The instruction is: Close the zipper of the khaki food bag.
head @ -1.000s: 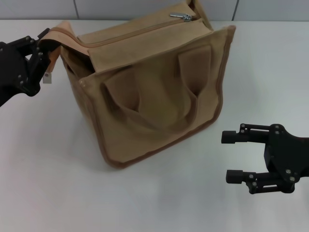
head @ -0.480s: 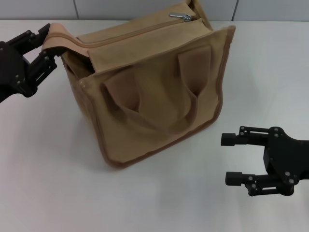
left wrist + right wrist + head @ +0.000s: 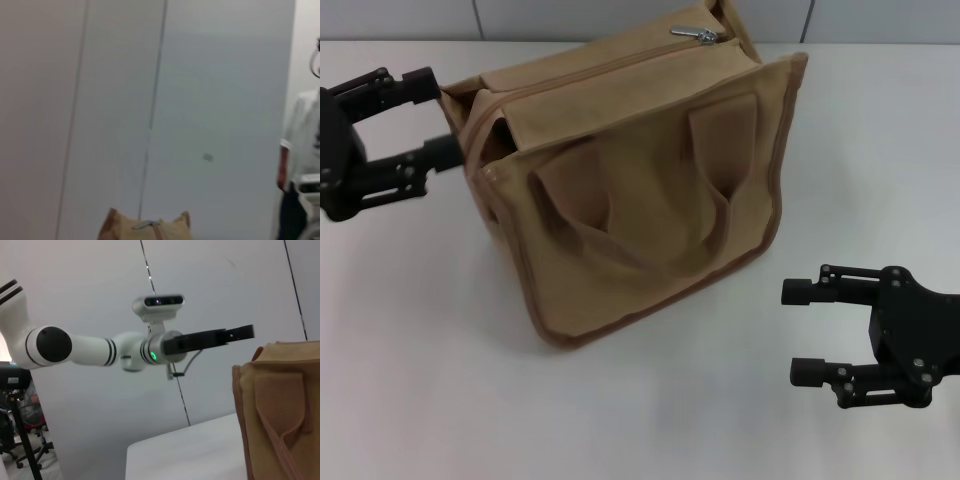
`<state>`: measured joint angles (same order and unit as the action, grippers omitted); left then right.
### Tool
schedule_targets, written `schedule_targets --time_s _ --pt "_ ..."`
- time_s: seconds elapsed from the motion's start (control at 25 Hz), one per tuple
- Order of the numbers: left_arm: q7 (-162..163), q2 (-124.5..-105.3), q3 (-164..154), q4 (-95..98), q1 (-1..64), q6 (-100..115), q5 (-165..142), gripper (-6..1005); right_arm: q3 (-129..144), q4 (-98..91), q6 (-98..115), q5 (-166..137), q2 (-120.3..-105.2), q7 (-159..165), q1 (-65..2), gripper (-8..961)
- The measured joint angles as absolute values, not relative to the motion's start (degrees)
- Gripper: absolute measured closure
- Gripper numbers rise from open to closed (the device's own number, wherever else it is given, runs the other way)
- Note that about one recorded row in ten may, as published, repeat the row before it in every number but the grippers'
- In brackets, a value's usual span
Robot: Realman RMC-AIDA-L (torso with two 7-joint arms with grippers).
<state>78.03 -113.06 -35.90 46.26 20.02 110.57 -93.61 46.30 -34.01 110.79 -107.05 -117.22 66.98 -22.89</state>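
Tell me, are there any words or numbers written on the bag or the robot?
No readable text anywhere.
The khaki food bag: plain fabric, no label or brand showing.
The zipper: bare metal slider, no marking legible.
The left gripper and right gripper: plain black, no writing.

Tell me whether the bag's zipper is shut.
Mostly shut: zipper line looks joined across the bag; its left corner gapes near the open left gripper.

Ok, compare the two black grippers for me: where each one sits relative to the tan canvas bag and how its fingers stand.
The left gripper sits at the tan canvas bag's upper left corner, almost against the fabric; the right gripper hangs apart, off the bag's lower right. Left fingers point right toward the bag, right fingers point left. Both are open and hold nothing.
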Motion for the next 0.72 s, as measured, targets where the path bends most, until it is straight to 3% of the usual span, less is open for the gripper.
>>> schedule_targets --time_s 0.12,0.4,0.6,0.72 --pt "83.4 -111.19 -35.6 50.4 20.7 113.6 -94.7 188 46.2 -34.0 110.6 -107.1 -117.15 67.0 -22.8 187" --pt "88.1 -110.00 -40.6 50.9 21.5 115.2 -89.9 180 46.2 -34.0 110.1 -107.1 -117.15 67.1 -22.9 187" --pt "87.5 -111.12 -48.3 48.6 22.1 115.2 -88.3 174 46.4 -34.0 110.1 -107.1 -117.10 67.0 -23.0 187" --pt "80.0 -113.89 -55.9 37.9 24.6 114.9 -90.6 174 46.6 -34.0 110.1 -107.2 -117.06 66.5 -22.9 188"
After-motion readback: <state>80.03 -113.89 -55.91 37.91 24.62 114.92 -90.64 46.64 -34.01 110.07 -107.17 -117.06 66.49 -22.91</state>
